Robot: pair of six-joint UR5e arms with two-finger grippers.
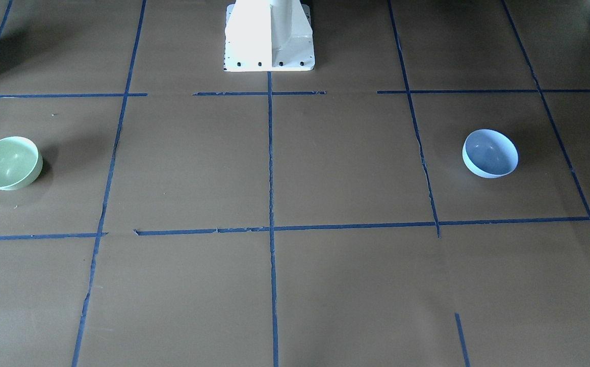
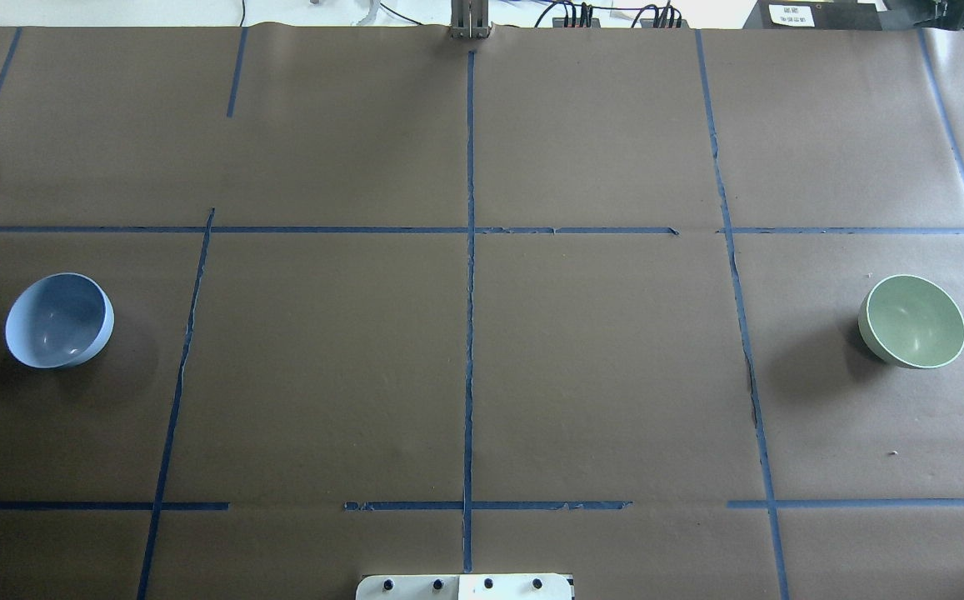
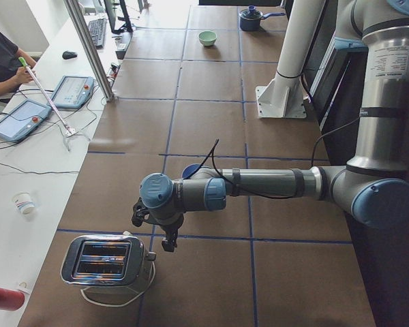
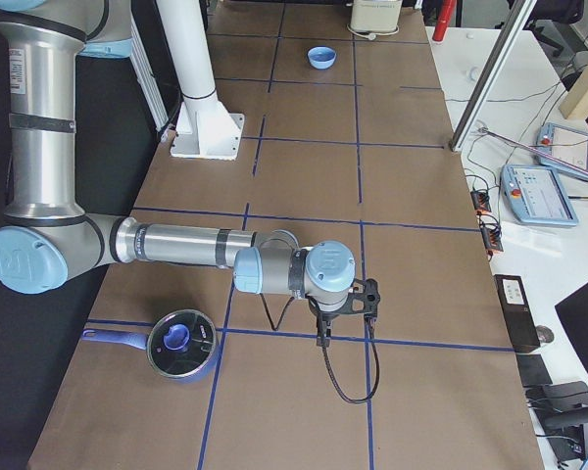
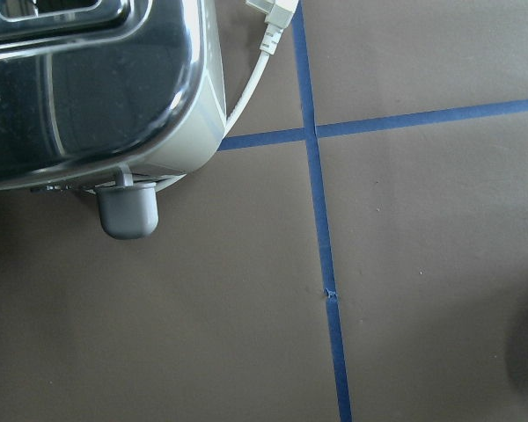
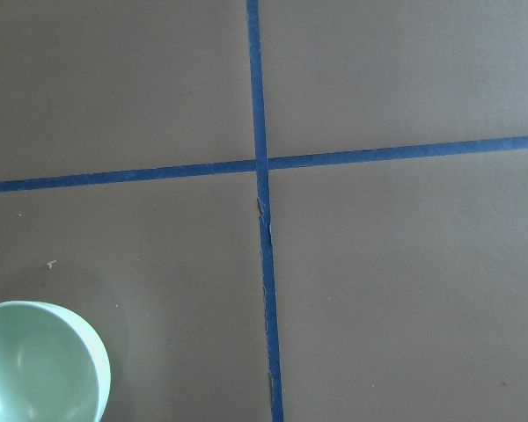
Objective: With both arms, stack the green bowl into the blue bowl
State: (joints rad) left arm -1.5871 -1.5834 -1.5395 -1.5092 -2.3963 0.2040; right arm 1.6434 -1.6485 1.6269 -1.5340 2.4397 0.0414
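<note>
The green bowl (image 1: 8,163) stands upright on the brown table near my right end; it also shows in the overhead view (image 2: 912,321) and at the bottom left of the right wrist view (image 6: 35,365). The blue bowl (image 1: 490,153) stands upright near my left end, also in the overhead view (image 2: 59,321). My left gripper (image 3: 165,238) hangs beside a toaster, beyond the blue bowl (image 3: 189,169). My right gripper (image 4: 345,311) hangs over the table near a pot. Both grippers show only in the side views, and both are open.
A chrome toaster (image 3: 109,262) with a white cord stands at the table's left end, close under the left wrist camera (image 5: 88,88). A blue pot with a lid (image 4: 181,345) stands at the right end. The white pedestal (image 1: 269,35) is at the middle back.
</note>
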